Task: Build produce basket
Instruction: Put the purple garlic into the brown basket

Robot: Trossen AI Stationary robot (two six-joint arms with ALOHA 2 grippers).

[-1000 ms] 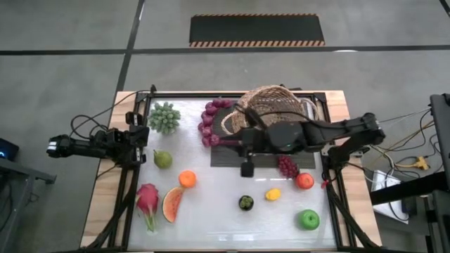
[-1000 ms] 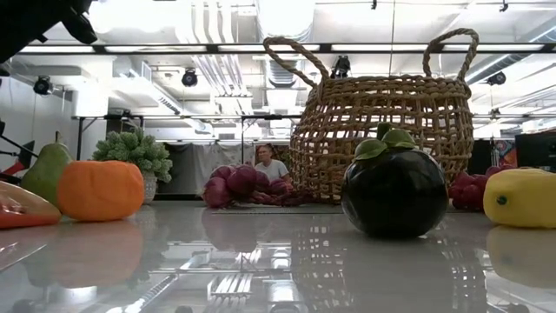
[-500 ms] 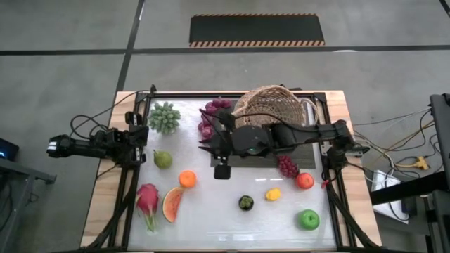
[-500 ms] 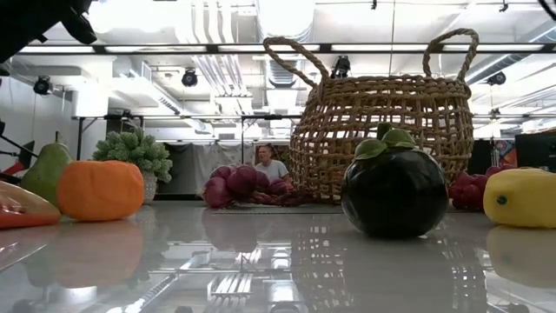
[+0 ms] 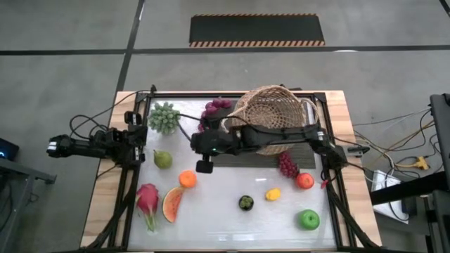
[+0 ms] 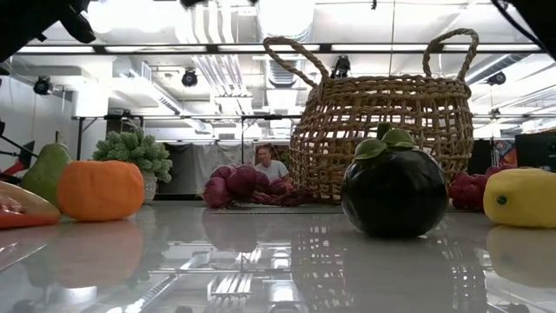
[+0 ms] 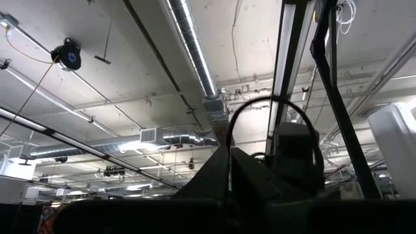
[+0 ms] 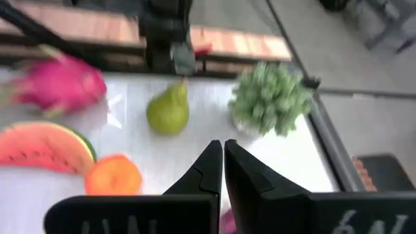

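From the left edge we saw the left gripper (image 5: pixel 144 143) parked over the table's left rail, its wrist camera pointed at the ceiling and its fingers (image 7: pixel 227 170) pressed together, holding nothing. Just inside that rail lay the green potted plant (image 5: pixel 164 117) near the far side, the green pear (image 5: pixel 162 159) below it, then the pink dragon fruit (image 5: pixel 148 199) and the watermelon slice (image 5: pixel 172 204) at the near left, with the orange (image 5: pixel 187 179) between pear and watermelon. Further right, the right gripper (image 5: pixel 204 166) reached across from the right side and hung above the table (image 5: pixel 232 218) just beside the orange; we saw its fingers (image 8: pixel 211 170) shut against each other, empty, aimed toward pear and green plant. Behind its arm sat the purple onions (image 5: pixel 209 112), and next to them the basket (image 5: pixel 274 112), standing upright at the table's far edge. Nearer us were the dark round fruit (image 5: pixel 245 202), the lemon (image 5: pixel 273 194), the red grapes (image 5: pixel 287 166), the tomato (image 5: pixel 304 180) and the green apple (image 5: pixel 308 220). We saw no fruit in the basket.
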